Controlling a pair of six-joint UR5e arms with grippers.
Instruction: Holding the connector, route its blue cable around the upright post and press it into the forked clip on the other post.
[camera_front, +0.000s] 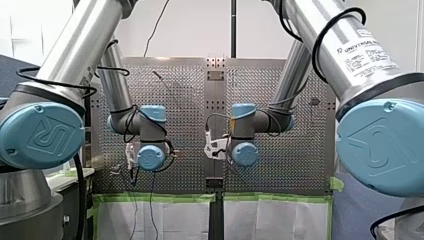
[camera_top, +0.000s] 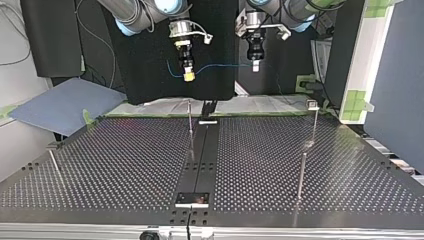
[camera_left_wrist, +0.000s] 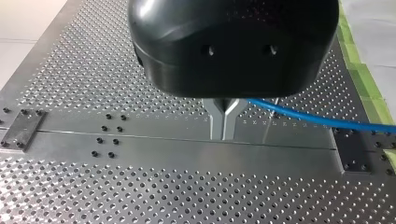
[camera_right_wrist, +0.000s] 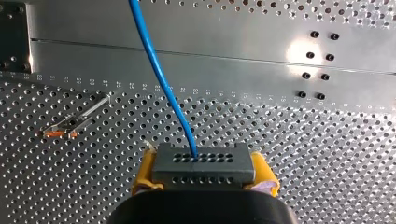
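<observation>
My right pincer (camera_top: 189, 76) is closed on a dark grey connector (camera_right_wrist: 203, 164), its yellow pads (camera_right_wrist: 144, 173) pressed against the connector's two ends. The blue cable (camera_right_wrist: 161, 81) leaves the connector's face and runs through the air across to my left pincer (camera_left_wrist: 224, 122). There the metal fingers (camera_left_wrist: 215, 121) are drawn together with no gap showing, and the cable ends between them, so it looks gripped. Both pincers hang well above the table (camera_top: 125, 165), one on each side of the plain strip (camera_left_wrist: 187, 149) that crosses its middle, and the cable touches no post. A thin post (camera_top: 190, 120) stands by the strip near the table edge closest to the arms. A post with a small head (camera_top: 314, 125) stands toward that edge's corner on my left arm's side. The head is too small to tell its shape.
</observation>
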